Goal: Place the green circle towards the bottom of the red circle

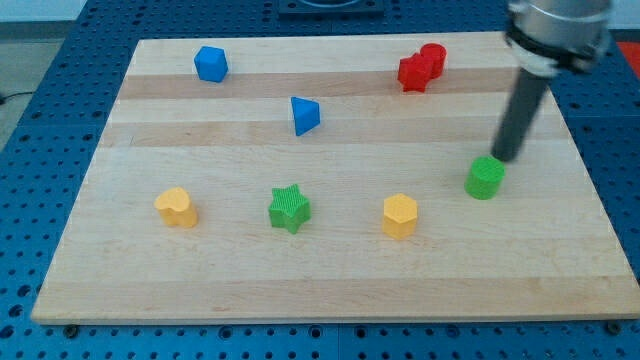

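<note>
The green circle [484, 177] sits on the wooden board at the view's right, below its middle height. My tip [503, 158] is just above and right of it, touching or nearly touching its upper right edge. The red circle [433, 57] is near the view's top right, pressed against another red block [414, 73] on its lower left. The green circle lies well below the red circle and a little to the right.
A blue block [211, 64] is at the top left and a blue triangle [305, 115] near the top middle. Along the lower part stand a yellow block [177, 207], a green star [289, 209] and a yellow hexagon [399, 215]. The board's right edge [590, 170] is near.
</note>
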Motion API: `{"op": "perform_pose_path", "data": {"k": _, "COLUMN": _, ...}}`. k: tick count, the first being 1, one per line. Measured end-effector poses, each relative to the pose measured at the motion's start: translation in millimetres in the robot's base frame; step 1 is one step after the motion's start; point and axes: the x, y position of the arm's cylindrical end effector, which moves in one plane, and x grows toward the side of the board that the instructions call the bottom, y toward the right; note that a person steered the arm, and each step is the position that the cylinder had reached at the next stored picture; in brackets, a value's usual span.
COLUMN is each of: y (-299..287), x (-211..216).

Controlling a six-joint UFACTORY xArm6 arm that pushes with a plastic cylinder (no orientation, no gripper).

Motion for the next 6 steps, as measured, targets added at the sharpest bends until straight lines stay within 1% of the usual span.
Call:
{"op": "perform_pose_path", "data": {"k": 1, "y": 14, "x": 70}}
{"op": "perform_pose_path", "data": {"k": 2, "y": -45, "x": 36}}
{"op": "perform_pose_path", "data": {"k": 3, "y": -68, "x": -5}}
{"op": "perform_pose_path", "data": {"k": 4, "y": -82, "x": -31}}
{"op": "perform_pose_path", "data": {"k": 6, "y": -82, "x": -75}}
